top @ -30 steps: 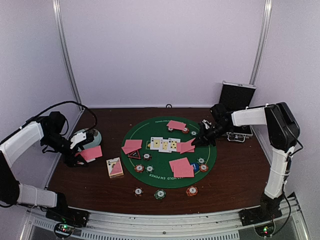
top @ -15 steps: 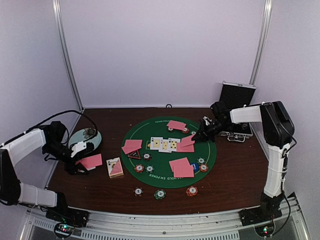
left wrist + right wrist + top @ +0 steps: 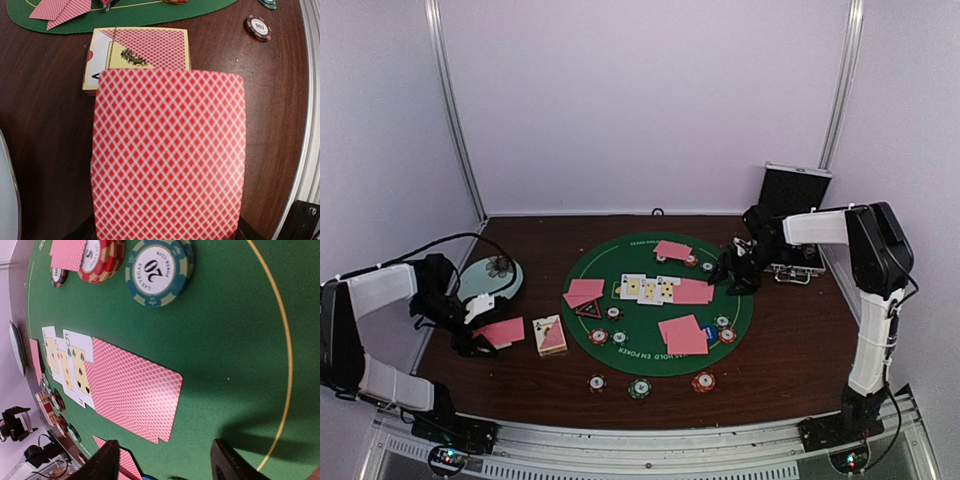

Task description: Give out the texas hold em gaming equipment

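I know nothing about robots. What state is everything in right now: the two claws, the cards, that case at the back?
left gripper, gripping a deck of face-down cards.
right gripper, open, empty, above the green mat.
three middle cards, face up.
card beside them, face down, flat on the mat.
metal case, open, lid upright.

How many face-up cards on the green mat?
3 white face-up playing cards, overlapping at the round green felt mat's centre: left, middle, right. None seems hidden.
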Robot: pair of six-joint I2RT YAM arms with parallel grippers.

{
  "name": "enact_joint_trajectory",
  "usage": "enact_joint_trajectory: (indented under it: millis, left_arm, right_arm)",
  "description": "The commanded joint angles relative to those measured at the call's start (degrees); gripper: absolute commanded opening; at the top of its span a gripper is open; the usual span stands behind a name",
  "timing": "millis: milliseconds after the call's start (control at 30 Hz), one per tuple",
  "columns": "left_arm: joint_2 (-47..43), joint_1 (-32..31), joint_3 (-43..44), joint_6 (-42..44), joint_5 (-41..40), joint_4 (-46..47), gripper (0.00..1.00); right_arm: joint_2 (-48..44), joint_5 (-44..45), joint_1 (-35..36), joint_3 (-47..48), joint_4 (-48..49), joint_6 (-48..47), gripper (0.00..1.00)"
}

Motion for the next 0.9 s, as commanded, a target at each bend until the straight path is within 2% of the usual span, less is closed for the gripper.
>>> enact_joint_trajectory:
  millis: [0,100,133,267,600,867]
  left_arm:
    - [0.45,0.43,-0.30,1.45,1.70,1.67,0.00]
    - [0.30,0.46,-0.74,1.97,1.48,1.82,0.00]
    - [0.17,0.43,-0.84,1.93,1.32,1.90,0.00]
    - [0.12,0.45,-1.70,2.32,0.26,2.86,0.00]
    - [4.52,-0.02,-3.96,1.77,-9.43,10.94,0.00]
    - [7.98,-5.68,-3.54,-2.84,-14.03,14.12,0.00]
  right_arm:
    - [-6.88,7.18,-0.20,-1.80,-2.93,-1.28,0.74]
    - [-10.84,9.69,-0.12,-3.31,-3.27,-1.08,0.96]
    - [-12.23,10.19,-0.12,-3.74,-3.35,-1.00,0.99]
    - [-16.70,10.21,0.03,-4.99,-3.16,-0.02,1.00]
    - [-25.15,7.65,2.82,-8.32,-0.27,4.21,1.00]
    - [-28.96,7.90,5.26,-10.35,-0.05,5.88,0.99]
